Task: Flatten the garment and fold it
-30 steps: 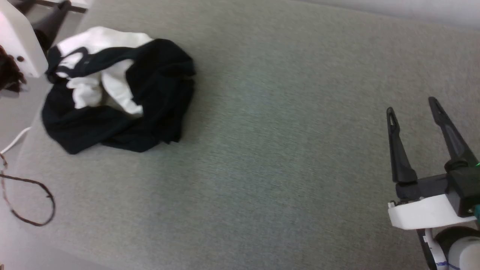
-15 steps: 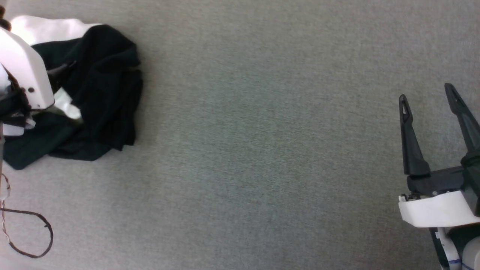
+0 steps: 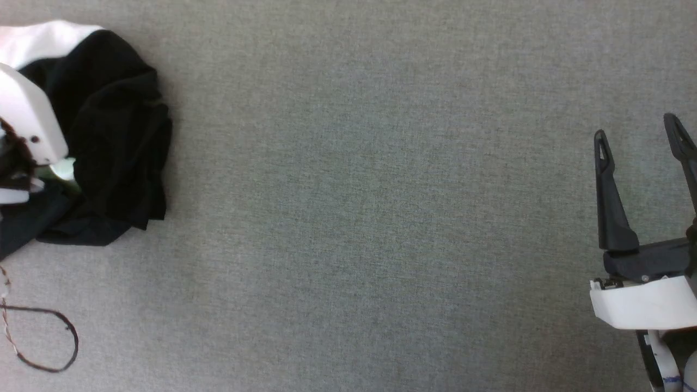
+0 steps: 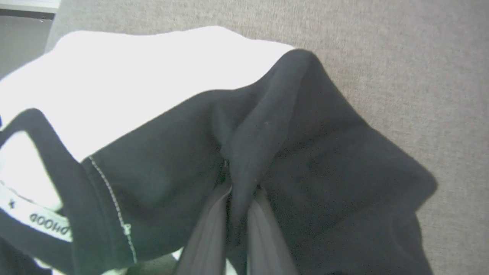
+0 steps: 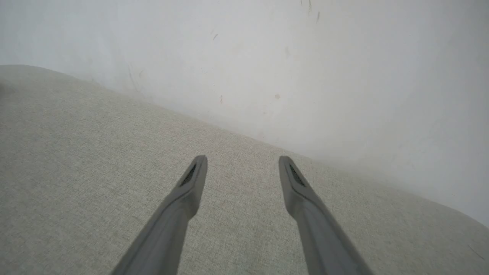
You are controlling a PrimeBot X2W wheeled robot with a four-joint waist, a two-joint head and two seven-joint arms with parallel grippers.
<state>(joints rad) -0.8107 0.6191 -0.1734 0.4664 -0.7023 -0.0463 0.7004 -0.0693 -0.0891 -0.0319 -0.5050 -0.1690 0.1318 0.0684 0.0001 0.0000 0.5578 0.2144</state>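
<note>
The garment (image 3: 114, 136) lies crumpled at the far left of the grey cloth surface (image 3: 354, 218), mostly black folds with a white part at the top. In the left wrist view my left gripper (image 4: 238, 183) is shut on a raised black fold of the garment (image 4: 324, 152), with the white body and a printed collar band to the left. In the head view the left arm's white housing (image 3: 24, 125) covers the garment's left side. My right gripper (image 3: 635, 126) stands open at the far right, well away from the garment. Nothing is between its fingers (image 5: 191, 183).
A loop of dark cable (image 3: 43, 337) lies at the lower left of the surface. A pale wall (image 5: 267, 57) rises just beyond the surface's far edge in the right wrist view. A wide stretch of bare cloth separates the garment from the right gripper.
The head camera has shifted, so the garment sits farther left in the picture. My left gripper has come onto the garment and shut on a black fold. The right gripper stays open.
</note>
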